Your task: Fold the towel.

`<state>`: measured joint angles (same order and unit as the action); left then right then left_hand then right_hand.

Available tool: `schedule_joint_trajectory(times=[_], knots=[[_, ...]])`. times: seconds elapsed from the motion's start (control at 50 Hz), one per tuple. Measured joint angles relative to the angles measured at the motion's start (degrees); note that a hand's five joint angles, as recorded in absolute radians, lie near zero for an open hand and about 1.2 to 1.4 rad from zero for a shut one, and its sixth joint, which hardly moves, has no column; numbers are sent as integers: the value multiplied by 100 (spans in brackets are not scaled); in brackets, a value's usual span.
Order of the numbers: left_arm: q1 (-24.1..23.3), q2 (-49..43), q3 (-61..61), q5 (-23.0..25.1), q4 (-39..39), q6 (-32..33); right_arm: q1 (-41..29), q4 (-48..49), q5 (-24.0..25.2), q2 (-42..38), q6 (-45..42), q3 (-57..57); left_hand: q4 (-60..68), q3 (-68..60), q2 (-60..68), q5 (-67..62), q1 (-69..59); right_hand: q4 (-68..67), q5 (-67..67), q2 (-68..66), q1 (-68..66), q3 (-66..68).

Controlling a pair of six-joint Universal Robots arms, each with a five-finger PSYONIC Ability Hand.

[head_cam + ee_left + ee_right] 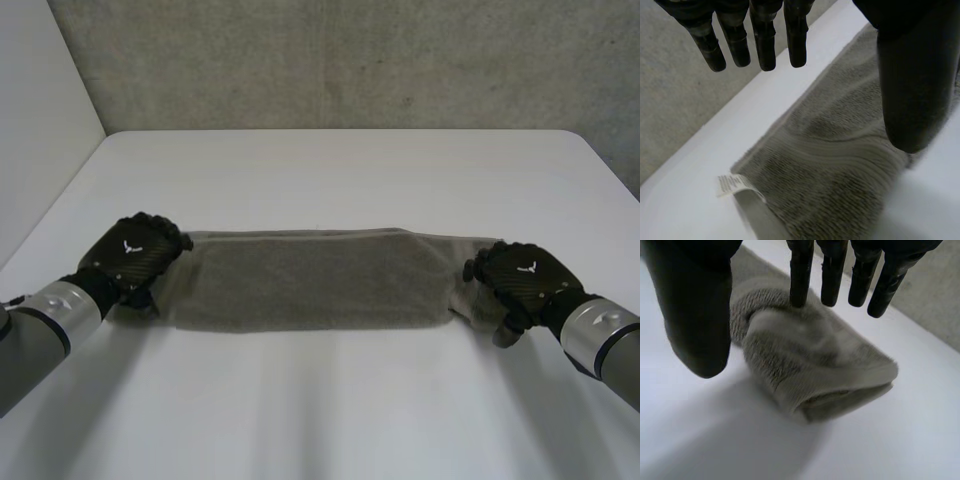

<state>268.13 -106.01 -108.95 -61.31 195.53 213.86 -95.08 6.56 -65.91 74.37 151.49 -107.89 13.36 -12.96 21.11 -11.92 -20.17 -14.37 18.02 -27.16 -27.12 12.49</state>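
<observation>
I have the grey-brown terry towel [310, 280] lying as a long folded strip across the middle of the white table [330, 170]. Its length runs parallel to the near edge, and its ends reach toward the left and right edges without coming close to either.

The black left hand [130, 255] sits over the towel's left end. In the left wrist view its fingers [765, 45] are straight and spread, hanging clear above the far edge of the cloth [840, 165]. The thumb [912, 90] points down over the towel's near side. I read that hand as released, grasping nothing. A small white printed label [732, 184] sticks out at the towel's end corner, beyond the fingertips.

The black right hand [520, 275] is at the right end, where the cloth is bunched into a thick roll [815, 360]. In the right wrist view its fingers [800, 275] are straight, with one tip on or just above the roll. The thumb [695, 320] stands apart over bare table beside it. That hand is also released.
</observation>
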Motion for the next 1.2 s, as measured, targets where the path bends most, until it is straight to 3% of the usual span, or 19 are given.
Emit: schedule_joint_trajectory(times=[0.12, 0.28, 0.46, 0.52, 0.62, 0.78, 0.9, 1.0, 1.2], knots=[[-32, -156, -16, -28, 4, -3, 69, 295, 22, -438, -6, 81, 0, 0, 254, -243, -263, 0, 1121, -1161, -1155, 0], [-54, -537, 66, -40, 70, -5, 173, 703, 10, -811, -87, 210, 0, 0, 336, -339, -332, 0, 4732, -4778, -4803, 0], [35, -781, 162, -37, 103, -1, 856, 749, 87, -776, -581, 198, 0, 0, 396, -396, -391, 0, 4737, -4747, -4787, 0], [72, -794, 169, -37, 113, 2, 999, 722, 86, -756, -716, 170, 0, 0, 398, -396, -391, 0, 3941, -4022, -3967, 0], [107, -796, 169, -39, 131, 4, 1107, 686, 84, -737, -852, 93, 0, 0, 400, -397, -391, 0, 1285, -1459, -1453, 0], [73, -777, 129, -39, 136, -2, 1076, 702, 98, -740, -813, 65, 0, 0, 400, -408, -391, 0, 1111, -1362, -1346, 0], [70, -749, 97, -37, 135, -3, 1081, 705, 103, -753, -829, 75, 0, 0, 400, -413, -391, 0, 1790, -1824, -1839, 0], [87, -724, 83, -38, 129, -3, 1137, 683, 121, -757, -857, 122, 0, 0, 400, -414, -391, 0, 4526, -4619, -4631, 0], [99, -611, 56, -40, 112, -92, 2051, 332, 514, -685, -1042, 388, 0, 0, 399, -374, -391, 0, 4797, -4748, -4810, 0]])
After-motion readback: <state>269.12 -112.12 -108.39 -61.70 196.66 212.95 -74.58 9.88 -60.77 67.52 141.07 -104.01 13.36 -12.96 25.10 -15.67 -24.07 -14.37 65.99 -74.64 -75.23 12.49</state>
